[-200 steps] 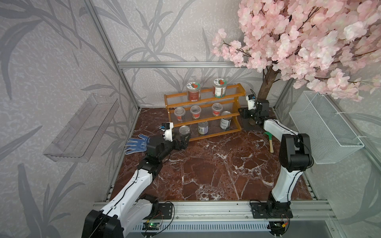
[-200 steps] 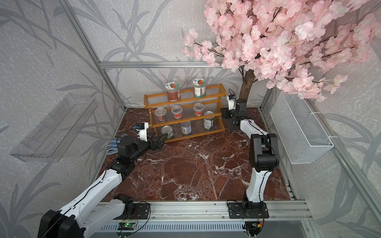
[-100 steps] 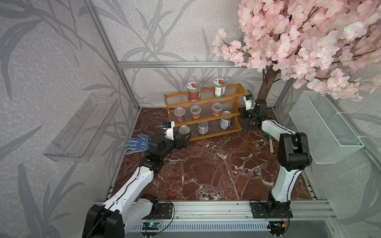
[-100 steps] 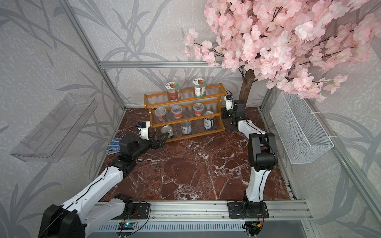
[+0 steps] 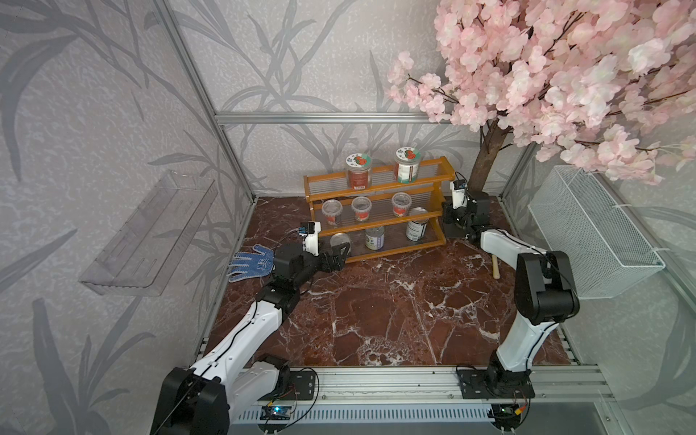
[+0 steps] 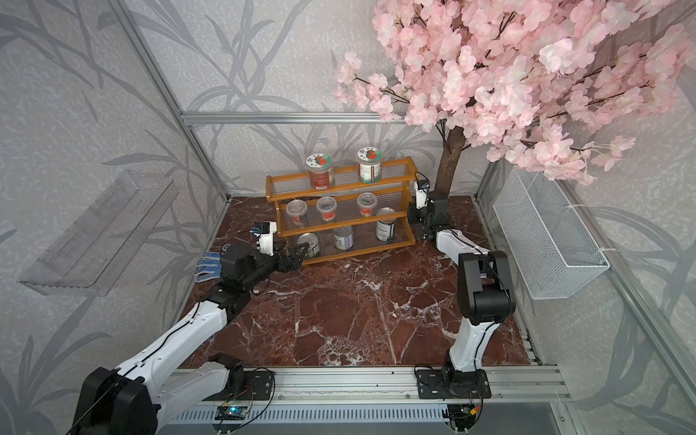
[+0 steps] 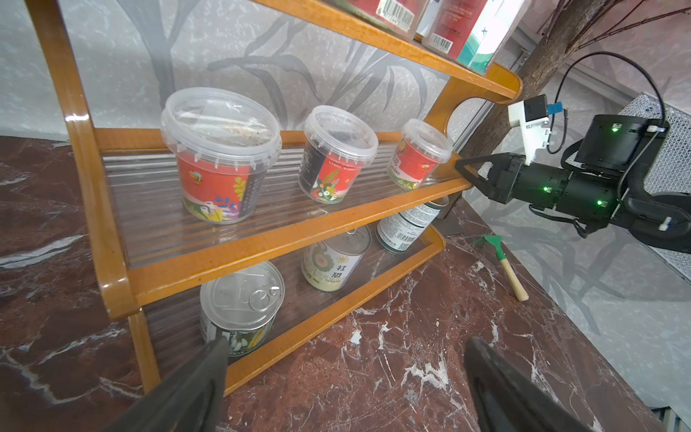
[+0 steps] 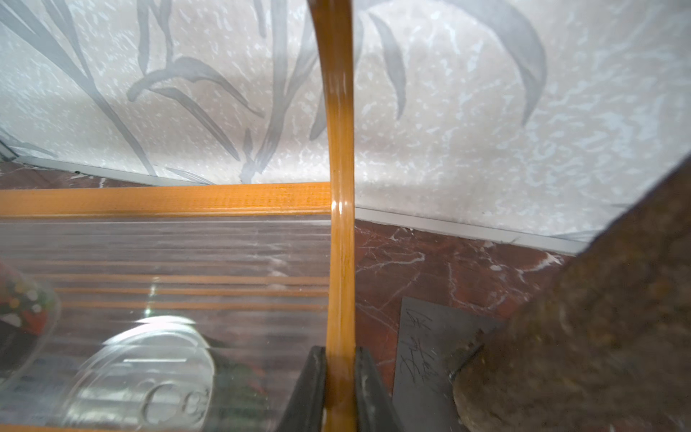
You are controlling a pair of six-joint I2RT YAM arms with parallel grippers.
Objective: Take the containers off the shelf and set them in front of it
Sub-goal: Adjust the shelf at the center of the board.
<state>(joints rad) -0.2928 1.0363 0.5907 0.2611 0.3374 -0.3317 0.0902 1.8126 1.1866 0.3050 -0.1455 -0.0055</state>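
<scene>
In both top views the shelf (image 5: 395, 251) (image 6: 361, 251) is seen at the centre back of the bench (image 5: 395, 320). All eight containers are on it: two jars (image 5: 359, 171) on the top tier, three cups (image 5: 361, 209) in the middle and three cans (image 5: 374, 237) at the bottom. The left fingers (image 5: 333, 260) are held wide apart just before the leftmost can (image 5: 340, 238), evidently so that it can be straddled.

In the left wrist view that can (image 7: 241, 299) is framed at lower centre, close by one of the spread left fingers (image 7: 194, 381). Whether it is touched cannot be told. At the right of the frame the right fingers (image 7: 480, 174) are set against the shelf's end.

In the right wrist view the right fingers (image 8: 310, 389) are clamped on the orange side upright (image 8: 340, 149) at lower centre. This is probably done so that the shelf can be shifted.
</scene>
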